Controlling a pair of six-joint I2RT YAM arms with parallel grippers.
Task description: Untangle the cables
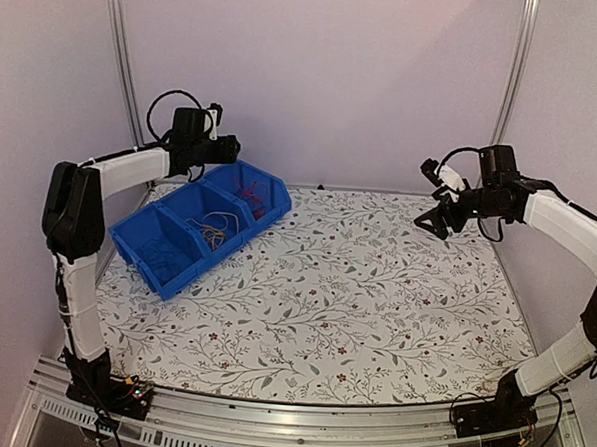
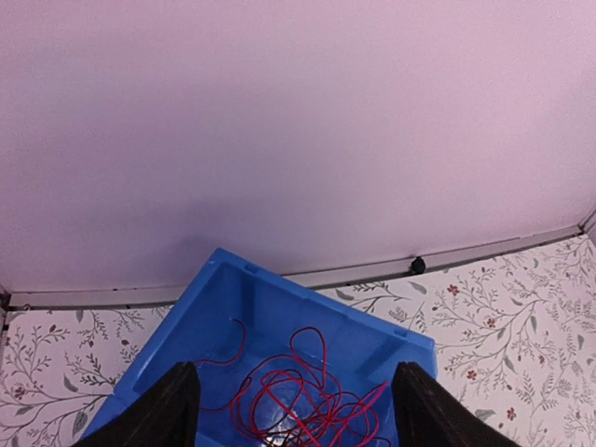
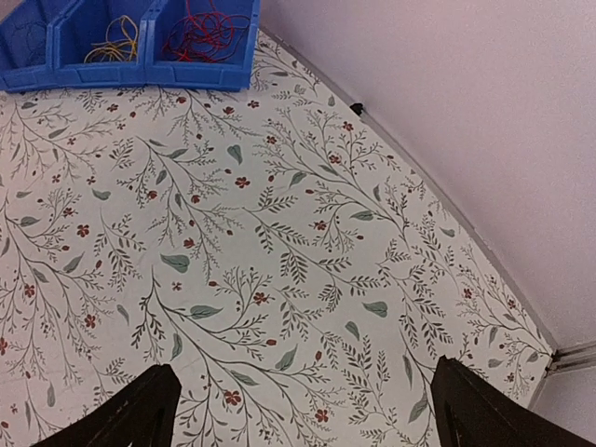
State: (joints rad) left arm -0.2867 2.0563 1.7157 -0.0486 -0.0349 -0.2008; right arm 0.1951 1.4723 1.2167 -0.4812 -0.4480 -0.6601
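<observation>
The blue bin (image 1: 227, 252) sits at the far left of the floral surface (image 1: 375, 288) and has three compartments. Each one holds a loose bundle. The red cable (image 1: 250, 193) lies in the farthest, the orange-yellow cable (image 1: 215, 230) in the middle one, and a dark cable (image 1: 161, 253), hard to make out, in the nearest. The left tool (image 1: 225, 149) hangs above the bin's far end with its jaws spread wide and nothing between them. The red cable (image 2: 303, 400) lies directly below it. The right tool (image 1: 436, 221) hovers over the surface's far right, well apart from the bin, also spread wide and holding nothing.
</observation>
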